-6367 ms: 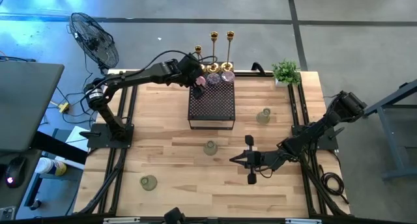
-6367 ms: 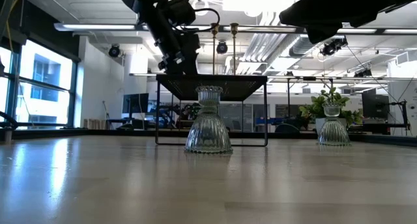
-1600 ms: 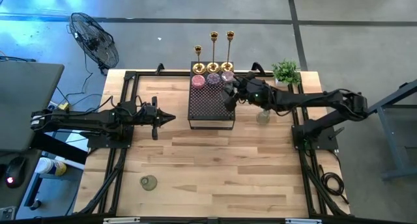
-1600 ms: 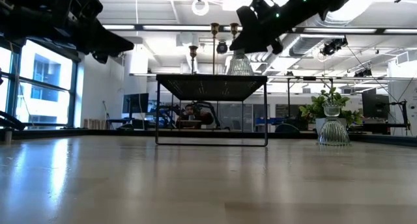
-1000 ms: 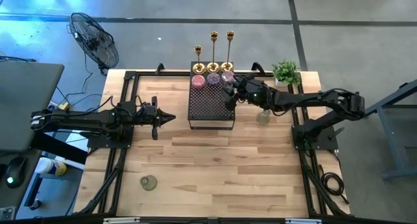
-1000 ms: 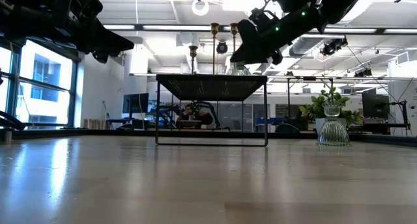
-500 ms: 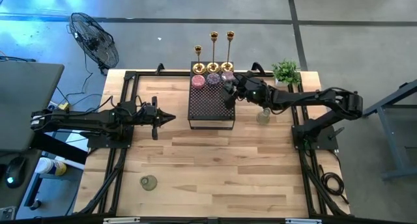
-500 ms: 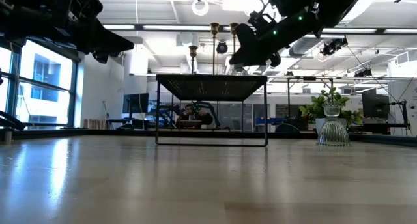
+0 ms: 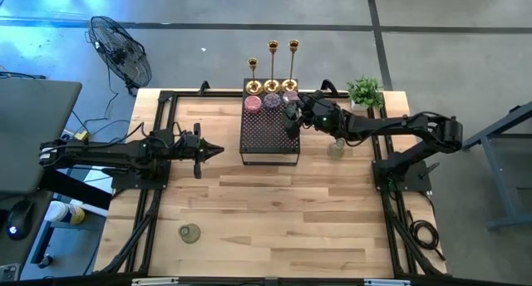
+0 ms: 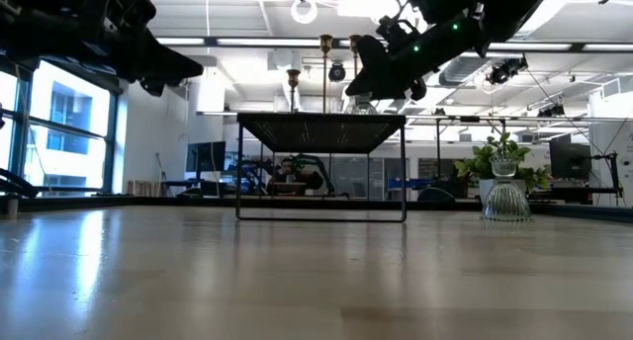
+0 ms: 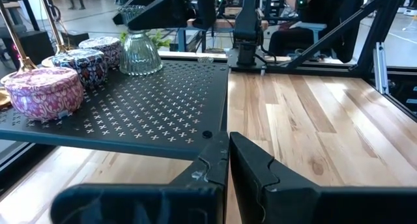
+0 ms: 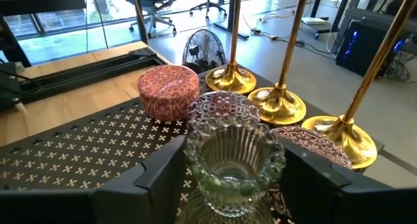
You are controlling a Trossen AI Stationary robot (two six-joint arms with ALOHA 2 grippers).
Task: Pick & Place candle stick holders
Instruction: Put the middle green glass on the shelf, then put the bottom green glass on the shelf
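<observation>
Two arms up, going L to R. Left gripper (image 9: 218, 150) hangs over the table (image 9: 249, 228) just off the black mesh stand (image 9: 270, 135), fingers pressed together, nothing in them; one pale green glass cup (image 9: 189, 233) sits alone near the front-left corner. On the stand's back edge: round patterned tins (image 12: 169, 88), three gold candlesticks (image 12: 281, 101) behind them. Right gripper (image 12: 229, 178) is over the stand's right-back part w/ a clear ribbed glass cup (image 12: 234, 159) between its fingers (image 12: 313, 178). Fingers stand apart on either side of the cup; can't tell if they touch the glass. Cup's base is cut off in the wrist view; in the left wrist view it stands on the mesh. Another glass cup (image 9: 336, 148) sits on the table right of the stand, partly hidden by the right arm. Potted plant (image 9: 364, 91) at back right. No readable writing anywhere.
</observation>
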